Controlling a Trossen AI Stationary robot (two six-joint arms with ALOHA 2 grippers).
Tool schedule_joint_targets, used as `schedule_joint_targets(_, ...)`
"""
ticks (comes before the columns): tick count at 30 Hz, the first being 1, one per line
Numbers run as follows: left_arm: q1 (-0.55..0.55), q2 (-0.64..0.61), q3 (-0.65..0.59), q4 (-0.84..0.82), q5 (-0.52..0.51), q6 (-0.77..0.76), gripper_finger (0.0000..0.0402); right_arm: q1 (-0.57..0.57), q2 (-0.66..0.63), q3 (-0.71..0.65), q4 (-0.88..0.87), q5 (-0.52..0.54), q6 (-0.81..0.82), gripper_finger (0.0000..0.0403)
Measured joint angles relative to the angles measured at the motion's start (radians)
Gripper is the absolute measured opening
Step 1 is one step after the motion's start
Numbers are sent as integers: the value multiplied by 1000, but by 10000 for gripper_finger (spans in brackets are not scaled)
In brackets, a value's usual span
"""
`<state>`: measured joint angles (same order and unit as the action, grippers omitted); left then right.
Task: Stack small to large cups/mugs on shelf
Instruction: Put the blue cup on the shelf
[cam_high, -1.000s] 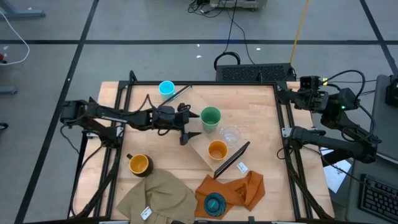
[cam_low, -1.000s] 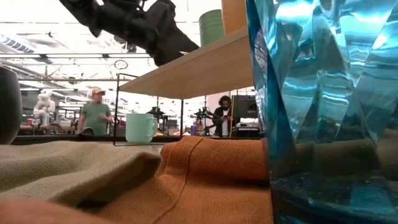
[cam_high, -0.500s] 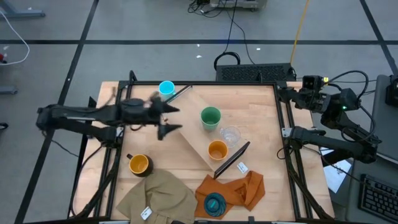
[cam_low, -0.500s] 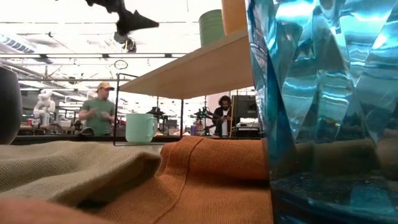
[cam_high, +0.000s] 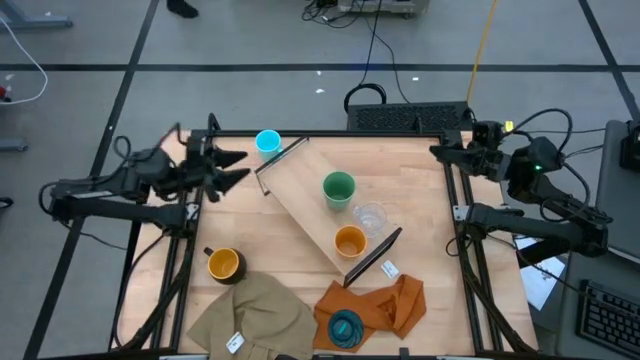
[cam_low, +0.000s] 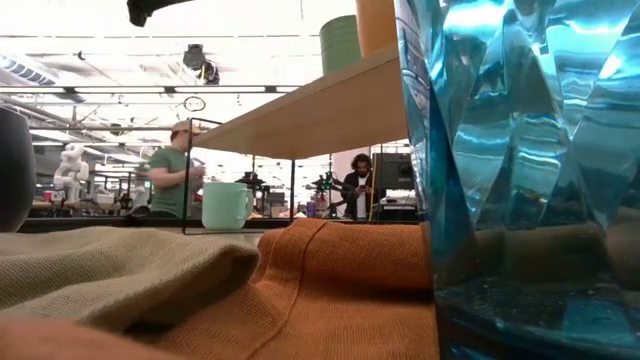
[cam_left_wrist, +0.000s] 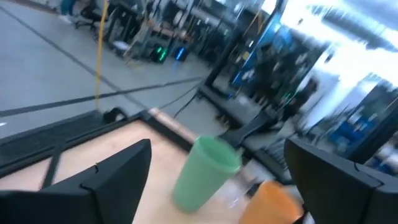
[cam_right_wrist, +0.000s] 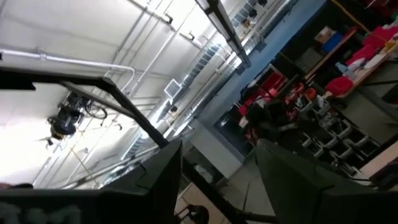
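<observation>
Right now the left gripper (cam_high: 236, 168) hangs over the left edge of the table (cam_high: 420, 170) with its two fingers spread wide and nothing between them. Just beside it, toward the middle, is the shelf (cam_high: 300, 205), a light wood plank lying slantwise across the table. Three cups stand in a row on the shelf: the green cup (cam_high: 338, 188), then the clear tumbler (cam_high: 371, 217), then the orange cup (cam_high: 349, 242). The light-blue mug (cam_high: 267, 143) stands on the table near the shelf's far end. The dark mug (cam_high: 222, 264) with the yellow inside sits near the tan cloth (cam_high: 262, 315). The ribbed teal cup (cam_high: 346, 328) stands on the orange cloth (cam_high: 388, 303) at the front edge. The right gripper (cam_high: 452, 152) waits at the table's far right corner, holding nothing; its fingers look parted in its own wrist view. I think three cups are still left to put up. What could go wrong: the shelf is narrow and crowded, so a cup set down crooked could bump the row and knock one off. The teal cup could also tip if the soft cloth drags under it.
</observation>
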<state>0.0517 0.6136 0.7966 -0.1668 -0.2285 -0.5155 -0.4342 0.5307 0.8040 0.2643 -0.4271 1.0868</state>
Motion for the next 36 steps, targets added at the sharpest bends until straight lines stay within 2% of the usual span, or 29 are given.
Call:
schedule_joint_targets(7, 0, -106, 0, 56, 0, -75, 327, 69, 73, 0, 26, 1, -74, 196)
schedule_joint_targets(15, 0, -226, 0, 9, -113, -78, 288, 131, 141, 0, 134, 8, -156, 196)
schedule_joint_targets(24, 0, -235, 0, -10, -219, -98, 211, 142, 218, 0, 233, 11, -137, 196)
schedule_joint_targets(32, 0, -235, 0, -4, -223, -92, 159, 148, 297, 0, 374, 16, -181, 196)
schedule_joint_targets(36, 0, -235, 0, -4, -219, -81, 146, 148, 329, 5, 469, 58, -212, 196)
